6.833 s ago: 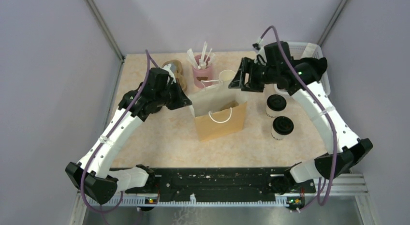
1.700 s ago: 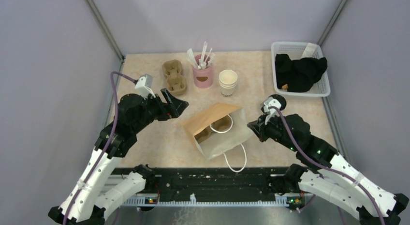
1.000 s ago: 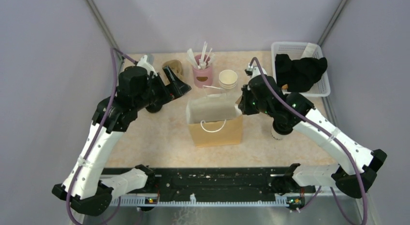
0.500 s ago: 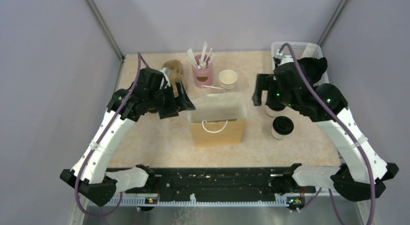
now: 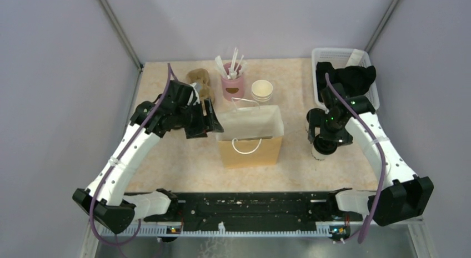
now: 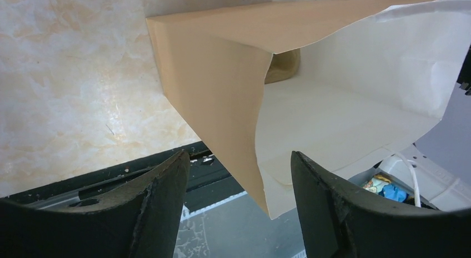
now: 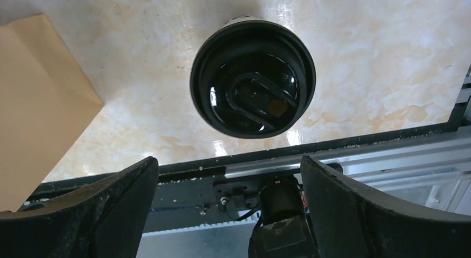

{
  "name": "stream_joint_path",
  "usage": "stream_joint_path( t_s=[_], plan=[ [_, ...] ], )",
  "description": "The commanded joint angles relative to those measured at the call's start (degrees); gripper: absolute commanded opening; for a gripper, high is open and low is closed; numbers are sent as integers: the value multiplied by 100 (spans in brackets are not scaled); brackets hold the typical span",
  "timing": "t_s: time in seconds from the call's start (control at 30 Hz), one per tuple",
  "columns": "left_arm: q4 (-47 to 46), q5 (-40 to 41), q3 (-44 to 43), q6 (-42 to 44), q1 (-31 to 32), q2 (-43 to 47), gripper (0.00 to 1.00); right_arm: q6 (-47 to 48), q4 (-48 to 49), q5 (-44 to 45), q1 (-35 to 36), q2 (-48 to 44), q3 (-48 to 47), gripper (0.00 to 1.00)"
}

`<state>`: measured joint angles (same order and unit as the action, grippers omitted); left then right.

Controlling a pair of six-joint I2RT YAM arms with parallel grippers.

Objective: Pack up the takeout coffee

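A takeout coffee (image 7: 252, 77), a white cup under a round black lid, stands on the marble top and shows from straight above in the right wrist view. My right gripper (image 7: 228, 165) hangs open above it, its fingers wide apart and clear of the lid. From the top view the cup's black lid and white side (image 5: 317, 154) peek out beneath that gripper (image 5: 327, 133). The brown paper bag (image 5: 250, 138) stands upright and open at centre. My left gripper (image 6: 239, 158) is open, with the bag's left wall (image 6: 222, 102) passing between its fingers untouched. A brown piece (image 6: 283, 66) lies inside the bag.
Along the back stand a cardboard cup carrier (image 5: 199, 79), a pink holder of stirrers (image 5: 233, 85) and a stack of lidless cups (image 5: 261, 91). A white basket (image 5: 371, 97) with black contents sits at the back right. The bag's corner (image 7: 39, 102) lies left of the cup.
My right gripper let go of the bag's right rim, opened wide and swung right to hang over the cups. The left gripper closed in on the bag's left rim, its jaws narrowing a little.
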<state>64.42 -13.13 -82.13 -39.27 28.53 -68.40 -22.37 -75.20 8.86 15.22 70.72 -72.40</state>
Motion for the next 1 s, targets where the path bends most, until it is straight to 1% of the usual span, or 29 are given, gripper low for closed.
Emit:
stream_joint_path(
  t_s=[0.0,0.13,0.23,0.37,0.47,0.6,0.63,0.97],
  plan=[
    [-208,-123,154,76,3,145,73,162,562,-67,-405,46,221,97],
    [-218,-98,158,104,3,153,73,242,806,-139,-680,11,451,95],
    [-235,-107,118,140,2,137,73,251,1146,-347,-808,9,681,90],
    [-188,-103,51,195,0,83,73,233,1288,-208,-810,74,825,86],
    [-183,-102,62,204,2,107,73,263,1364,-29,-815,33,880,81],
    [-176,-118,69,228,-2,100,73,308,1450,-10,-819,79,982,70],
    [-169,-113,64,227,-2,102,73,309,1466,-13,-815,102,1009,70],
    [-179,-133,65,276,0,73,74,359,1496,36,-818,163,993,78]
  ],
)
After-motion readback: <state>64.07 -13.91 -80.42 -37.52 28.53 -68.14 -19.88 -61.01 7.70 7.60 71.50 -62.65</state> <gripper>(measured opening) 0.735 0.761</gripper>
